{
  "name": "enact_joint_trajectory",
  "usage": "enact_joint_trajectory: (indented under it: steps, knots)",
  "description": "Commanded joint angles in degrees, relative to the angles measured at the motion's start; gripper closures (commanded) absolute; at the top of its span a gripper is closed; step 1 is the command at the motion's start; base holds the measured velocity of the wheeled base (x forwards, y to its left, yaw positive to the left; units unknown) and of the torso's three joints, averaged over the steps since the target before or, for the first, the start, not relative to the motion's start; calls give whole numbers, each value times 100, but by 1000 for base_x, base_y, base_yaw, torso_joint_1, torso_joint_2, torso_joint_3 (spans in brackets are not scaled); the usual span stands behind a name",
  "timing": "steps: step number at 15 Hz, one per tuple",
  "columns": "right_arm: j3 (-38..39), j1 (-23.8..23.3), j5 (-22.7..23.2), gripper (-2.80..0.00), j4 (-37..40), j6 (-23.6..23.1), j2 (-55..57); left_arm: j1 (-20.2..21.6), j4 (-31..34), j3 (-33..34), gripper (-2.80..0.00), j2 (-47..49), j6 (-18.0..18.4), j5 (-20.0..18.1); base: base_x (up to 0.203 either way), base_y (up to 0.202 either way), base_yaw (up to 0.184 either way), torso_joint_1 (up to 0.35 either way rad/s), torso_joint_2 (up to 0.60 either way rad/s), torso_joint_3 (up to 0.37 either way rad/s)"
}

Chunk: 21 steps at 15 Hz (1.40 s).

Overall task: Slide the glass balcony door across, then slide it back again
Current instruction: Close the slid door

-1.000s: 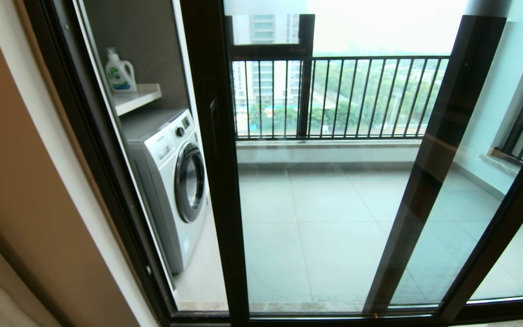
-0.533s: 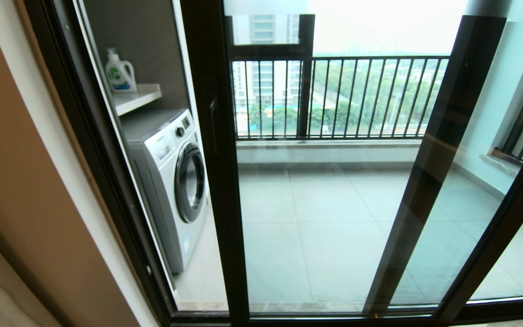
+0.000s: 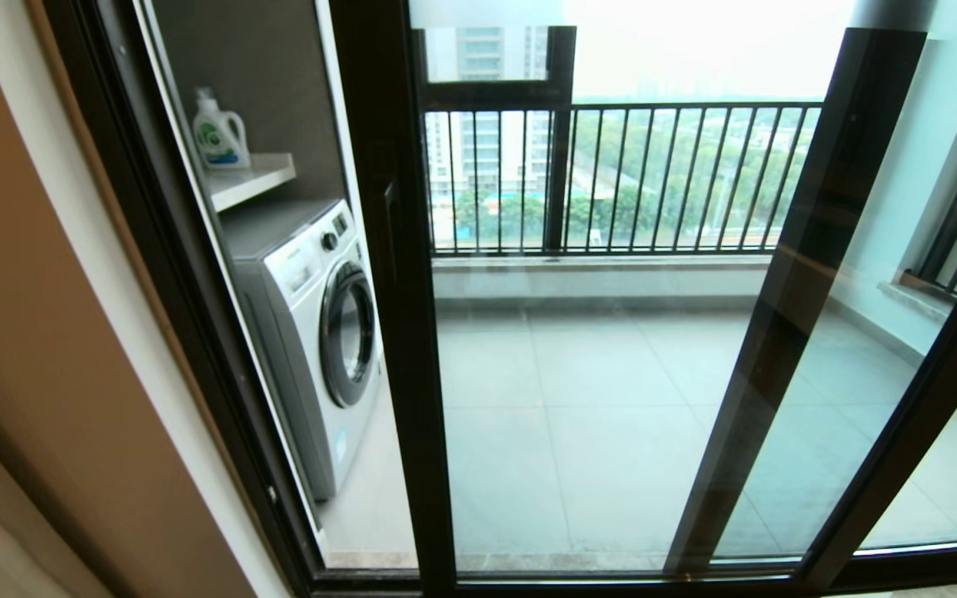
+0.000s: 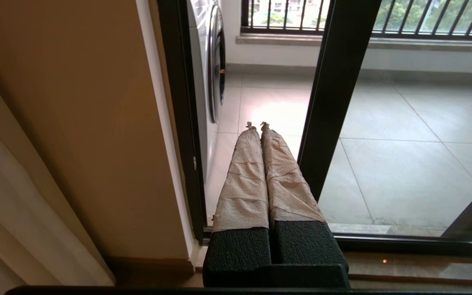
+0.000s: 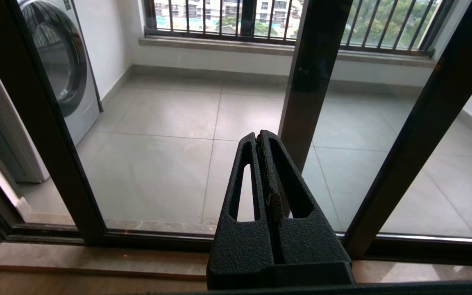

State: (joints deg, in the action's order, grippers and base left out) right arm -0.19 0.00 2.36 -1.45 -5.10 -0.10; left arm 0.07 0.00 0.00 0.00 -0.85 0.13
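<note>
The tall glass balcony door (image 3: 586, 349), a clear panel in a slim dark brown-black metal frame, fills the middle of the head view, its left stile (image 3: 399, 316) rising from floor level with a narrow vertical handle (image 3: 390, 232) set partway up. Between that stile and the dark outer door frame (image 3: 196, 316) on the left there is a gap through which a white front-loading washing machine (image 3: 312, 332) shows, so the door seems to stand partly slid aside, though glass reflections make this hard to confirm. Above the machine, a white detergent bottle (image 3: 218, 133) stands on a white shelf (image 3: 247, 178). A second dark stile (image 3: 786, 316) leans across the right side of the view, and beyond the glass lie the grey tiled balcony floor (image 3: 603, 432) and a black-barred railing (image 3: 653, 178). Neither arm appears in the head view. In the left wrist view, the left gripper (image 4: 257, 125), with its 2 fingers wrapped in beige tape, is closed tip to tip and holds nothing; it hangs low, just inside the floor track, pointing at the gap beside the door's left stile (image 4: 334, 98). In the right wrist view, the black right gripper (image 5: 259, 137) is likewise pressed closed and empty, hovering before the glass (image 5: 170, 135) near a dark stile (image 5: 305, 82), touching nothing.
</note>
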Motion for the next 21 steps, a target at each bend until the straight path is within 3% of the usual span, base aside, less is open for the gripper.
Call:
enact_joint_trajectory:
  steps: [1,9,12,16,19,21]
  knots:
    - [89,2,-63,0,-16,203,10,1,0,2,0,9,-3,4,0,0,0,0,0,0]
    - [89,5,-69,0,-22,264,1,1,0,6,0,9,9,4,0,0,0,0,0,0]
    - [89,0,-69,0,-22,264,1,9,-50,-63,0,9,197,-4,0,0,0,0,0,0]
    - [89,9,-69,0,-22,264,1,10,200,-1402,0,265,210,-790,0,0,0,0,0,0]
    - [89,9,-69,0,-22,264,1,5,207,-2275,0,1496,176,-1038,0,0,0,0,0,0]
    - [89,8,-74,0,-22,264,1,-1,-323,-2606,0,2482,160,-1333,0,0,0,0,0,0]
